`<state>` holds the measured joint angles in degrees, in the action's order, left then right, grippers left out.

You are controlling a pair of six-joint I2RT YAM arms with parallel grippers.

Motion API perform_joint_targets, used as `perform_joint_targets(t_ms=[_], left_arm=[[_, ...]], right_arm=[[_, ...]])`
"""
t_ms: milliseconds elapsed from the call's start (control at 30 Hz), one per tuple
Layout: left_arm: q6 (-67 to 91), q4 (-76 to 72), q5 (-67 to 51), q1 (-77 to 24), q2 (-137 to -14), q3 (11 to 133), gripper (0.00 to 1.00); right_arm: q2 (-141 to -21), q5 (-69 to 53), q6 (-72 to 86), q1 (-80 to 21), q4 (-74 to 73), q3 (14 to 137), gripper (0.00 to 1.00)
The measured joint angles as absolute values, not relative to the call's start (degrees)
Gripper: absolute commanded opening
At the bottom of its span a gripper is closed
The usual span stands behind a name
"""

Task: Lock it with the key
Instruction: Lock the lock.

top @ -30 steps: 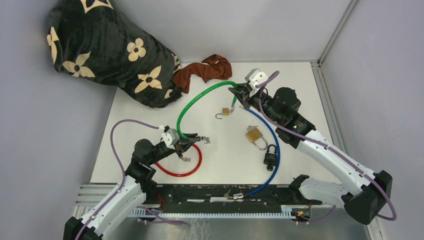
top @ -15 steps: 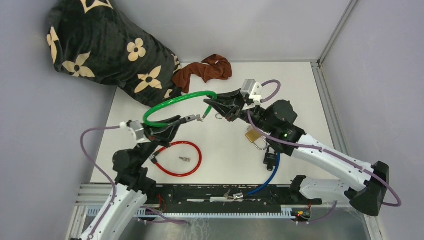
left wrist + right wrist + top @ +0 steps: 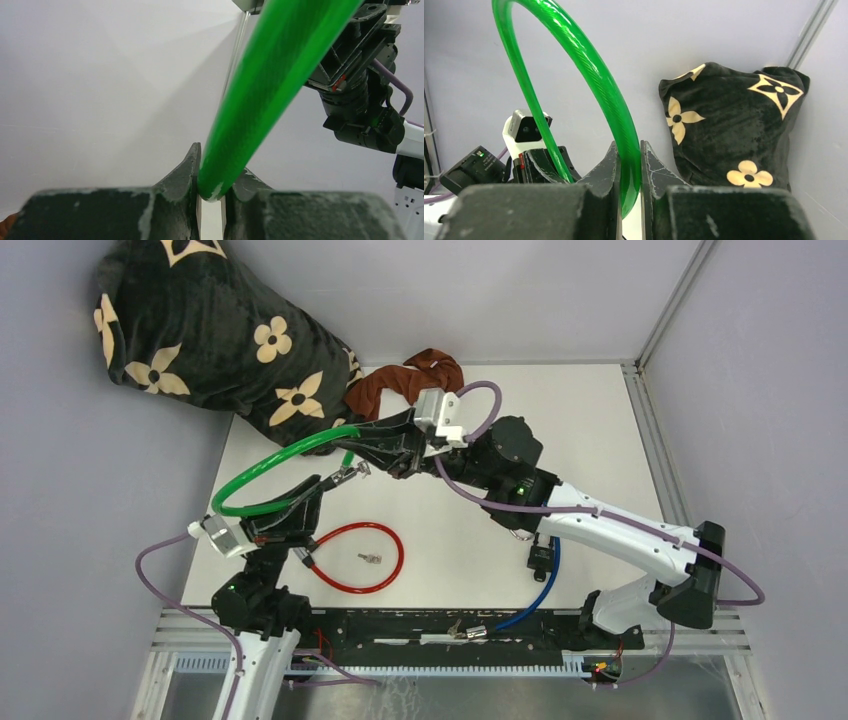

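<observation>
**Both grippers clamped on the green cable, held up over the table**

The left gripper [image 3: 212,172] is closed almost fully, its 2 fingers pinching the green cable [image 3: 280,75] near one end. In the left wrist view the cable rises steeply out of the narrow slot between the fingers. In the top view a short metal fitting [image 3: 350,472] sticks out just past that gripper's tips.

The right gripper [image 3: 628,160] is also nearly closed, and the same cable sits squeezed between its 2 fingers. From there it climbs in a tall arch and comes down toward the other arm. Seen from above, the cable forms a wide bow to the left of both grippers, over the left half of the white table [image 3: 600,420]. The 2 grippers are close together near the table's middle, fingertips pointing roughly at each other.

A black padlock [image 3: 541,558] lies on the table toward the near right, just beside the right forearm and touching or nearly touching a blue cable [image 3: 545,585] that curves down to the front rail. A red cable [image 3: 400,558] lies in a ring near the left arm. Inside that ring is a small metal piece [image 3: 370,559], possibly a key, though it is too small to be sure.

At the far left corner sits a black flower-patterned cloth bundle [image 3: 200,330], with a brown cloth [image 3: 410,380] bunched beside it.
</observation>
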<state>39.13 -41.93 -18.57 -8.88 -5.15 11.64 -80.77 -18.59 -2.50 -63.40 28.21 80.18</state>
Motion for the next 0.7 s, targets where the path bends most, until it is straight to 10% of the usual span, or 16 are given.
perform_joint_targets(t_ms=[700], left_arm=[[44.9, -43.4, -17.8, -7.0, -3.1, 10.9, 0.02]], right_arm=[[-84.6, -17.8, -7.7, -64.8, 21.7, 84.3, 0.0]])
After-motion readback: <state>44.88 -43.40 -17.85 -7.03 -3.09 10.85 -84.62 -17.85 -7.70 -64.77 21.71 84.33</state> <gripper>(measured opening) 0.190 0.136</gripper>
